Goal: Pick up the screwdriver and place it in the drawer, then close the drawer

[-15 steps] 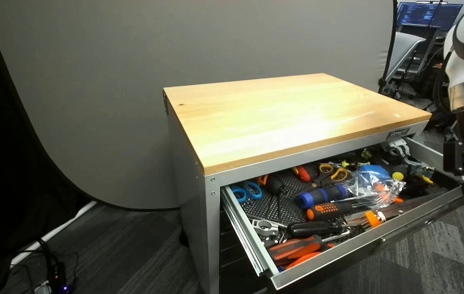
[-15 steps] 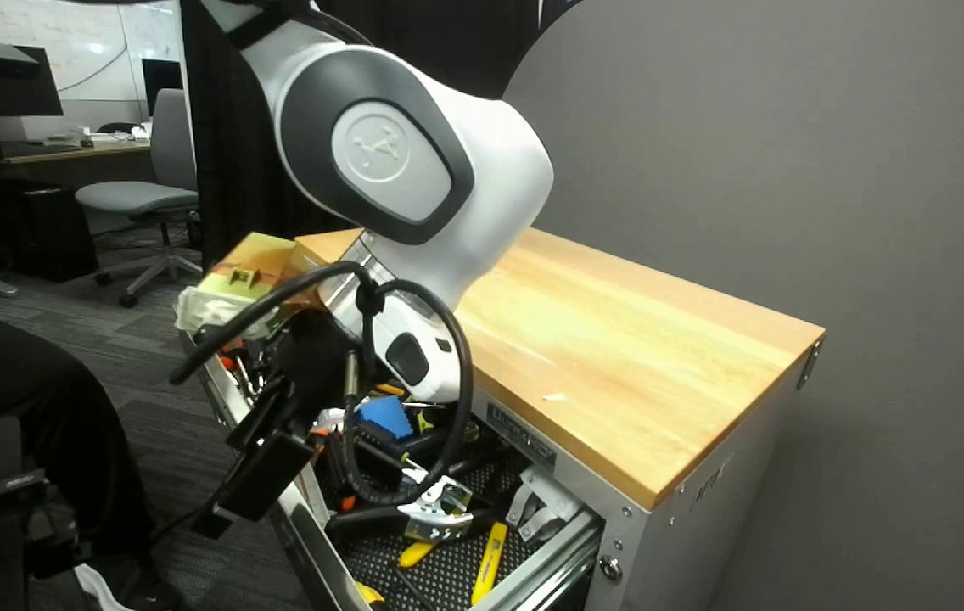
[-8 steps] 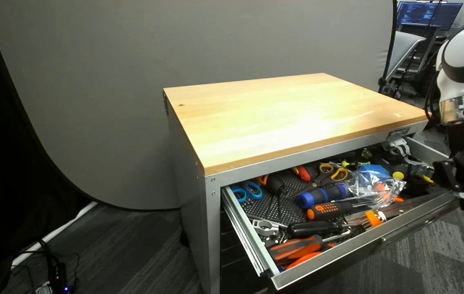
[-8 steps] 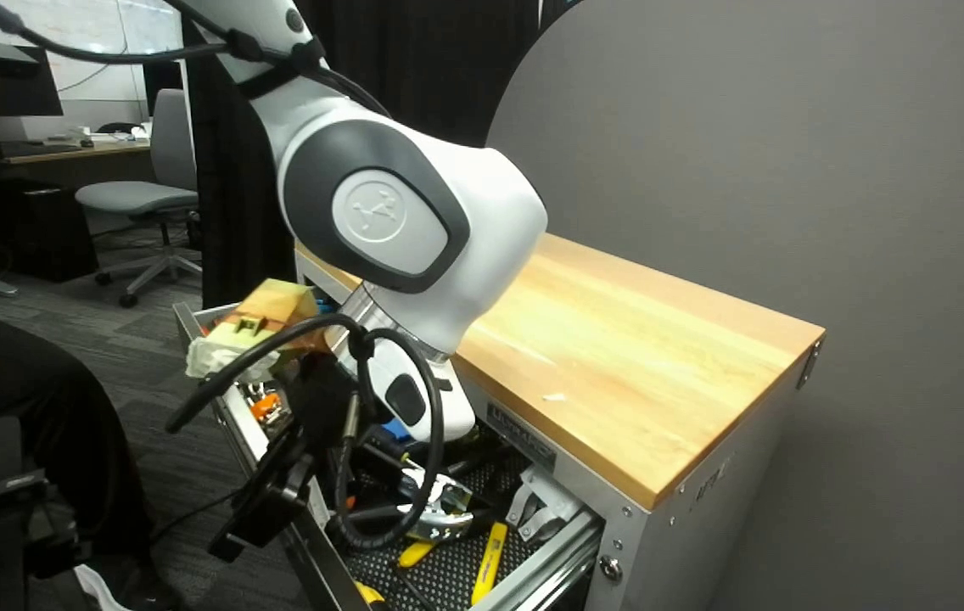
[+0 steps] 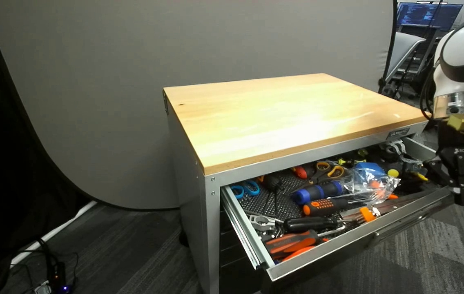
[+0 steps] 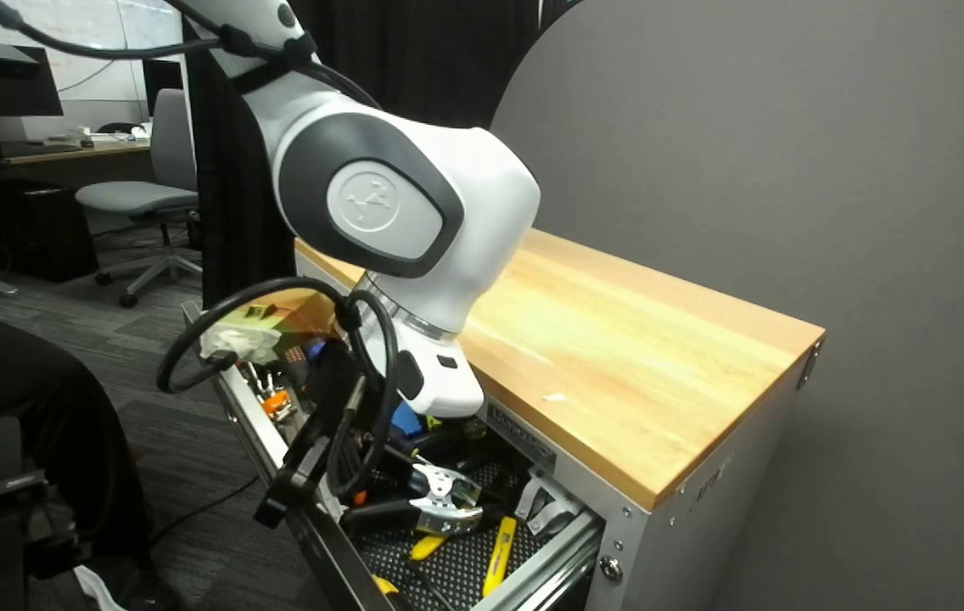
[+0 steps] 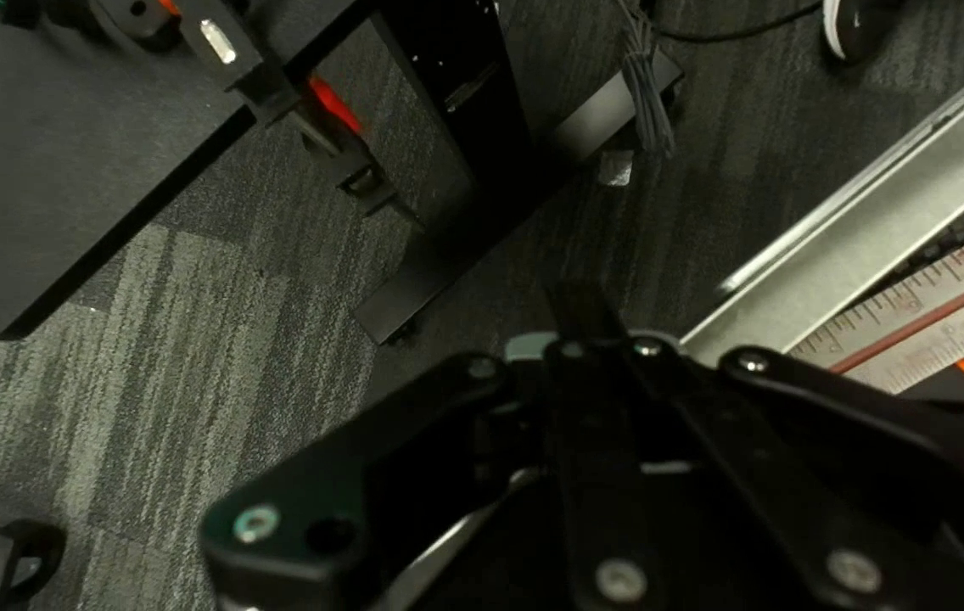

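The drawer (image 5: 317, 254) stands well pulled out under the wooden top, full of mixed tools. Its front wall (image 7: 864, 229) runs diagonally past the right of my fingers in the wrist view. My gripper (image 5: 463, 199) is shut, nothing visible between its fingertips, which sit on the outer side of that front wall, close to it. Whether they touch it I cannot tell. A dark tool with a round yellow end (image 5: 393, 173) lies inside toward the far right; I cannot tell whether it is the screwdriver. In an exterior view the drawer (image 6: 257, 422) is partly covered by my arm.
Above the drawer is the wooden tabletop (image 5: 297, 118). A seated person (image 6: 41, 450) is near the drawer's front side. A dark table (image 7: 66, 153) with a clamp on its edge shows in the wrist view. A black cable (image 6: 236, 293) loops off my wrist.
My gripper has gone from open to shut while the arm lowered and turned in front of the drawer. Over the last half second the drawer has slid slightly inward, its tools moving with it.
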`<state>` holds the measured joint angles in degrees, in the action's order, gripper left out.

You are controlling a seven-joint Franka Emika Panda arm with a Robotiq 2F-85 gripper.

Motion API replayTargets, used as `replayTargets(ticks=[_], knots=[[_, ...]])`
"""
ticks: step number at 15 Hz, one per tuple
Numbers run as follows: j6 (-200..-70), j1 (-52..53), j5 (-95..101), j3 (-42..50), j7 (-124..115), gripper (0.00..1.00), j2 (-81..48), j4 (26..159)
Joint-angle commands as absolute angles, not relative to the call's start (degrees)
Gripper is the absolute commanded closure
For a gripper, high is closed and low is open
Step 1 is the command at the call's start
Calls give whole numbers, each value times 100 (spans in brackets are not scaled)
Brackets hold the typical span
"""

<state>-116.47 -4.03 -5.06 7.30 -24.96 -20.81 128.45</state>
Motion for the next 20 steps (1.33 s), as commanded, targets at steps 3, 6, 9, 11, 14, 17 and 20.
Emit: replayTargets(ticks=[3, 6, 9, 11, 14, 17, 20], knots=[[-12586, -133, -472, 778, -3219, 99, -2147, 12826], [-12835, -47, -441, 755, -3430, 99, -2191, 12707], [-13078, 16, -456, 716, -3541, 99, -2253, 12566], [-13227, 44, -499, 699, -3582, 99, -2309, 12454], [-13399, 94, -631, 629, -3651, 98, -2404, 12234], [-13551, 154, -703, 558, -3690, 98, -2514, 12033], [-13720, 207, -768, 469, -3648, 98, -2608, 11833]])
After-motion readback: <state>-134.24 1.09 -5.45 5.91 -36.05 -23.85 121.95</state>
